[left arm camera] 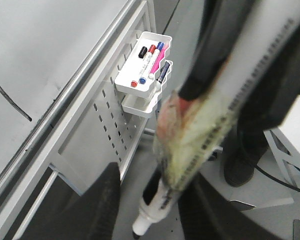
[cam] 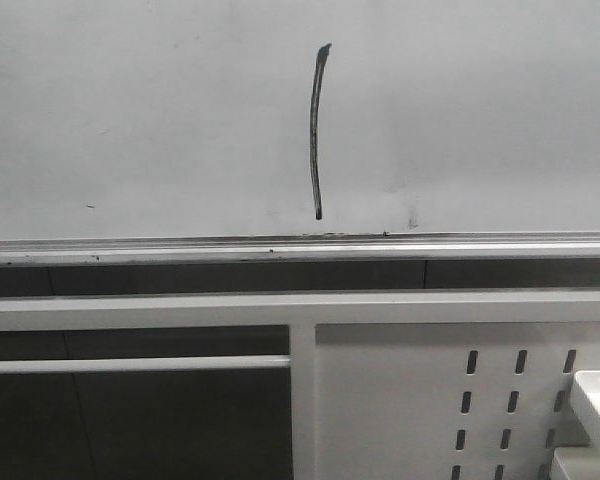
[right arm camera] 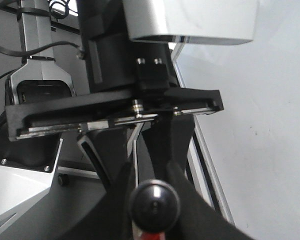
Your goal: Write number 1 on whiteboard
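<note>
Left wrist view shows your left gripper (left arm camera: 157,200) pinching a marker (left arm camera: 162,197) (light, stiff, slick; grip mid-barrel), clear of the whiteboard (cam: 130,110), whose number 1 (cam: 316,130) sits above the rail; right gripper's state unclear.

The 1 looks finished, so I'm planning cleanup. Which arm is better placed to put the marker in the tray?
Left. The left gripper is shut on the marker, and the tray shows in its wrist view. The right gripper is closed around a black knob.

White perforated metal panel (cam: 420,400) and frame bars (cam: 300,308) against dark backing.
</note>
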